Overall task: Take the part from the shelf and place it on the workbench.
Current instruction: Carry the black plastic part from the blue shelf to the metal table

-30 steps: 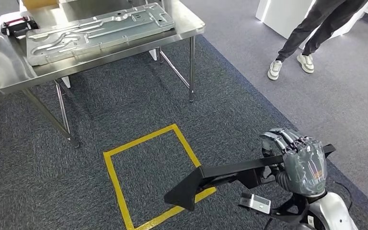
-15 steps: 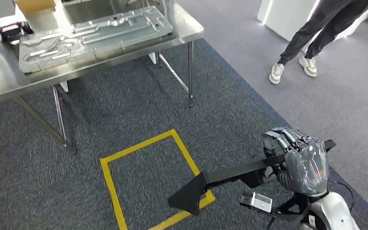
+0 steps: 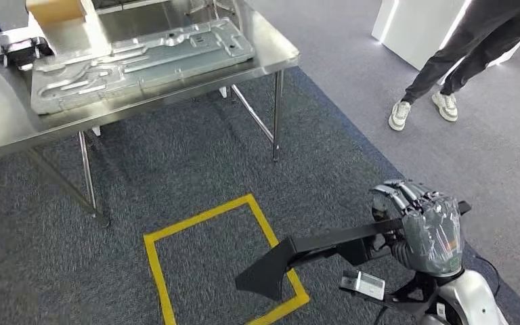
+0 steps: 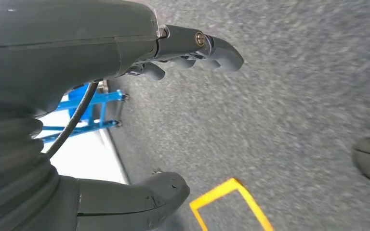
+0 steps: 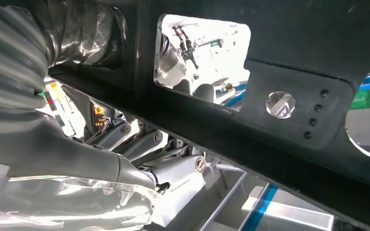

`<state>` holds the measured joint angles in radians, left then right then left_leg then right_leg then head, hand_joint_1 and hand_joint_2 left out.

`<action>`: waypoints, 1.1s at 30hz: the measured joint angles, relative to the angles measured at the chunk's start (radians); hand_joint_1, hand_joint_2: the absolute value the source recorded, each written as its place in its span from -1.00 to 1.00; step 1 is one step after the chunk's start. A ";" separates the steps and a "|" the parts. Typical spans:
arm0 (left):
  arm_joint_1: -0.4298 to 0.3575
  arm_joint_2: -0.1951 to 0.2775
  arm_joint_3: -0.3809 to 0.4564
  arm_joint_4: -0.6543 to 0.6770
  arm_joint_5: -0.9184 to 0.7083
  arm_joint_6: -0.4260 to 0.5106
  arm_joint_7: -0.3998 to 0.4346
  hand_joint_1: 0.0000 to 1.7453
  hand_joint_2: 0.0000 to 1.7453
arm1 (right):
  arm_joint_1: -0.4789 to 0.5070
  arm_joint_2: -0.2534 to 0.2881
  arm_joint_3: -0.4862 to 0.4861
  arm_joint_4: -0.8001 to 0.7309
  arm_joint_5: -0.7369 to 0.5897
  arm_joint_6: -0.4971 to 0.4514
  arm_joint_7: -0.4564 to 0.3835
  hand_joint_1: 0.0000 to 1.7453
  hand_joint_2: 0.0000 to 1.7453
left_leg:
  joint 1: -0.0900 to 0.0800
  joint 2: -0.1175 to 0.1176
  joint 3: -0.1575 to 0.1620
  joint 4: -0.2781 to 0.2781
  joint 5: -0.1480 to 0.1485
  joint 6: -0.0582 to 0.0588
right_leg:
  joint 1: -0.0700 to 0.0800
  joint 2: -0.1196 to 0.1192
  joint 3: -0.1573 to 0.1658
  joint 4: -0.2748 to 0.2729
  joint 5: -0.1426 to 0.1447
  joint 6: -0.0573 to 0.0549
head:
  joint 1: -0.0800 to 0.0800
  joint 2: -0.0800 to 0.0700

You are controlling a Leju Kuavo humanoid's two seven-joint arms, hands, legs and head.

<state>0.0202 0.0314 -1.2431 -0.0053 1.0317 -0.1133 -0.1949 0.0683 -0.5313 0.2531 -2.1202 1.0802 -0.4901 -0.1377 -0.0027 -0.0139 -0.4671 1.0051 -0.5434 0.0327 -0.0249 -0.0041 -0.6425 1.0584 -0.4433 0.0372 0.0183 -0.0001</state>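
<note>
One black part (image 3: 311,252) is gripped in my right hand (image 3: 428,227), held low over the carpet (image 3: 196,162) above a yellow floor square (image 3: 203,223). My left hand (image 4: 173,53) holds nothing, fingers apart (thumb and fingers seemingly uncurled; the view is blurred). The workbench (image 3: 13,125) stands well ahead, carrying a metal panel (image 3: 135,57).

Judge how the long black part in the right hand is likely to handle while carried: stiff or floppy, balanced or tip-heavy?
The black part juts out straight from the right hand without sagging, so it is probably stiff. The hand holds it near one end, with the wider end far out, so it likely pulls downward there. The right wrist view shows cut-outs, so it may be light for its length.
</note>
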 joint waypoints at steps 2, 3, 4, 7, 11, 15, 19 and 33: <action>-0.003 0.000 0.000 0.000 0.000 0.000 0.000 -1.00 1.00 | 0.000 0.000 -0.002 0.001 -0.002 0.002 0.000 1.00 1.00 | -0.002 0.000 0.007 0.001 -0.009 -0.013 | 0.005 0.001 0.001 -0.015 0.003 -0.017 | 0.000 0.000; -0.004 0.000 0.001 0.000 0.000 0.000 0.000 -1.00 1.00 | 0.000 0.000 -0.003 0.001 -0.002 0.002 0.000 1.00 1.00 | -0.002 0.000 0.006 0.004 -0.011 -0.018 | 0.004 0.003 0.005 -0.017 0.001 -0.027 | 0.000 0.000; -0.005 0.000 0.001 0.000 -0.001 0.000 -0.001 -1.00 1.00 | 0.000 0.000 -0.003 0.001 -0.004 0.003 0.000 1.00 1.00 | -0.001 0.002 0.005 0.020 -0.010 -0.022 | 0.003 0.004 0.013 -0.021 -0.002 -0.034 | 0.000 0.000; -0.006 0.000 0.003 0.000 -0.003 -0.002 -0.001 -1.00 1.00 | -0.002 0.000 -0.003 0.001 -0.009 0.008 -0.003 1.00 1.00 | 0.004 0.007 -0.078 0.168 -0.039 -0.033 | 0.003 0.002 0.043 -0.028 -0.021 -0.051 | 0.000 0.000; -0.002 0.000 0.005 0.000 -0.006 -0.003 -0.002 -1.00 1.00 | -0.003 0.000 -0.003 0.001 -0.018 0.018 -0.008 1.00 1.00 | 0.005 0.007 -0.204 0.283 -0.108 -0.036 | 0.010 0.003 0.087 -0.028 -0.058 -0.056 | 0.000 0.000; 0.003 0.002 0.006 0.000 -0.007 -0.003 -0.002 -1.00 1.00 | -0.008 0.000 -0.003 0.003 -0.030 0.028 -0.008 1.00 1.00 | -0.006 0.007 -0.176 0.084 0.070 -0.005 | 0.018 0.006 0.136 -0.031 -0.097 -0.049 | 0.000 0.000; 0.003 0.007 0.006 0.001 -0.008 -0.003 -0.002 -1.00 1.00 | -0.013 0.000 -0.003 0.006 -0.038 0.033 -0.009 1.00 1.00 | -0.016 0.006 -0.135 0.030 0.098 0.019 | 0.012 0.009 0.155 -0.013 -0.095 -0.024 | 0.000 0.000; -0.006 0.006 0.009 0.002 -0.021 -0.011 -0.002 -1.00 1.00 | -0.063 0.001 0.006 0.032 -0.039 0.078 -0.009 1.00 1.00 | -0.008 -0.002 -0.025 0.011 0.015 -0.007 | 0.003 0.005 0.013 -0.022 -0.001 -0.022 | 0.000 0.000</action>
<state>0.0144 0.0377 -1.2341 -0.0038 1.0111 -0.1244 -0.1966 0.0050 -0.5305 0.2587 -2.0881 1.0409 -0.4118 -0.1467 -0.0112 -0.0162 -0.4917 1.0158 -0.5282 0.0261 -0.0215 0.0006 -0.6298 1.0364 -0.4438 0.0148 0.0183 -0.0004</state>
